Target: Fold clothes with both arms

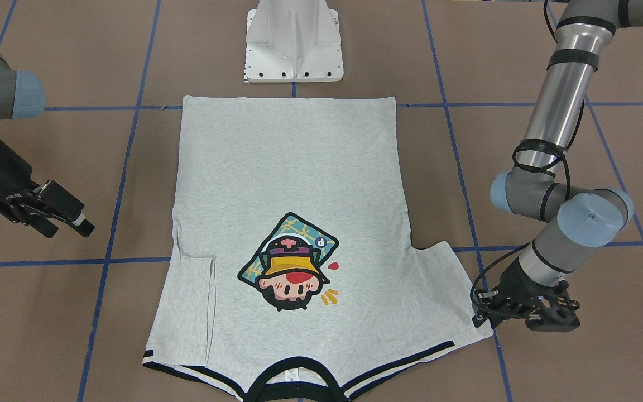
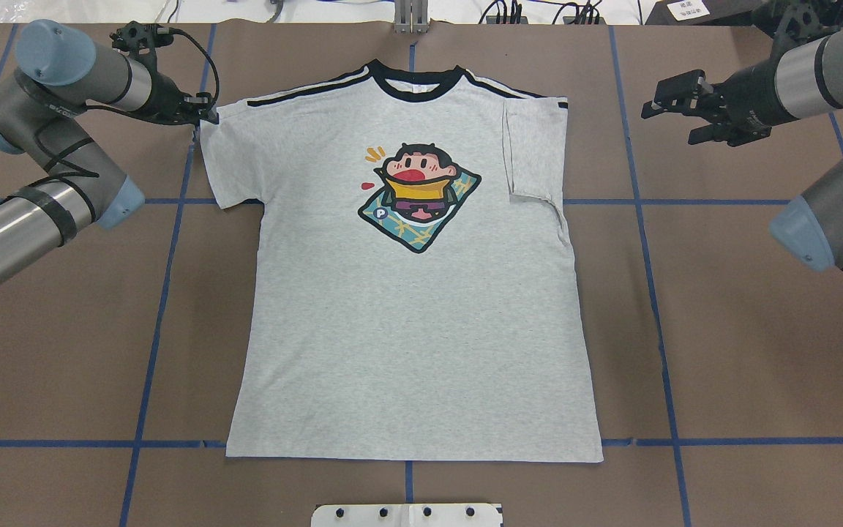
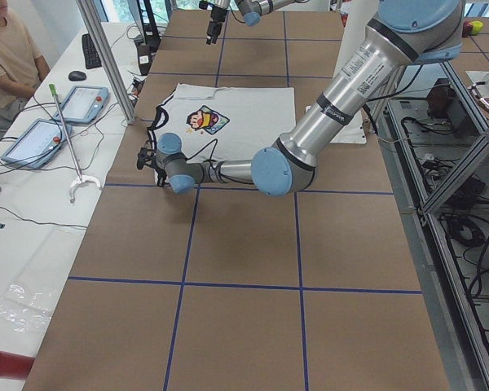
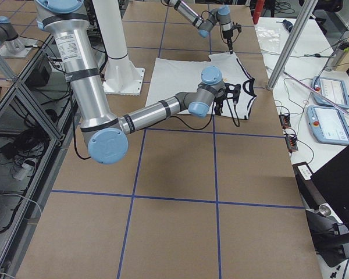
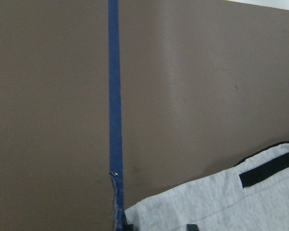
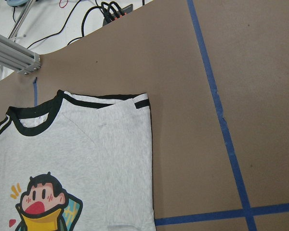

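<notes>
Now, with 1 sleeve (image 2: 535, 150) folded in, my left gripper (image 2: 198, 116), jaws apart, meets the T-shirt's (image 2: 414, 329) other sleeve (image 2: 227, 157), which likely needs pinching next; my right gripper (image 2: 674, 113) hovers spread.

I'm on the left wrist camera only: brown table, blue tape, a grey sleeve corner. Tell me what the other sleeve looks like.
Observer: The right sleeve is already folded inward onto the T-shirt's body.
Operator: Now the right claw.
Observer: The right claw is open, over the table beside that folded sleeve, touching no cloth.
Operator: Report my left claw's spot.
Observer: The left claw is at the flat left sleeve's outer corner; grip unclear.
</notes>
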### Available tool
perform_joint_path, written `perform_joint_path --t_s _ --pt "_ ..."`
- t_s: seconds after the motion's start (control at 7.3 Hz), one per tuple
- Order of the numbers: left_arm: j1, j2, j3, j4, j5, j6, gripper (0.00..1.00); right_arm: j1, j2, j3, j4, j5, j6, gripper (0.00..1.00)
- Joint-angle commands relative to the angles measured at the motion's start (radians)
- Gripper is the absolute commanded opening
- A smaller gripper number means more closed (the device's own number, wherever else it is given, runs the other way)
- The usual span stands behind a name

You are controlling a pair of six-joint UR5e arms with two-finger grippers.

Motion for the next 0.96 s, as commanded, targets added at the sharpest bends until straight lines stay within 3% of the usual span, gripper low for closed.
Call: perform_joint_path --t_s 0.0,0.14,0.41,0.69,0.82 --pt "-0.009 -0.020 -0.004 0.000 -0.005 0.001 0.00 -0.001 0.000 -0.010 0.000 -0.016 -0.002 1.00" --pt "-0.025 -0.035 -0.019 0.002 -0.011 -0.004 0.00 -0.002 0.000 -0.016 0.000 -0.018 -0.006 1.00" --pt "-0.021 -0.023 -0.163 0.025 -0.008 -0.066 0.00 -0.003 -0.006 -0.023 0.005 -0.045 -0.014 1.00" --pt "0.022 -0.032 -0.186 0.029 0.002 -0.134 0.00 -0.005 -0.005 -0.036 0.005 -0.071 -0.014 1.00" --pt "0.072 -0.040 -0.189 0.025 0.085 -0.175 0.00 -0.008 -0.006 -0.039 0.005 -0.072 -0.014 1.00"
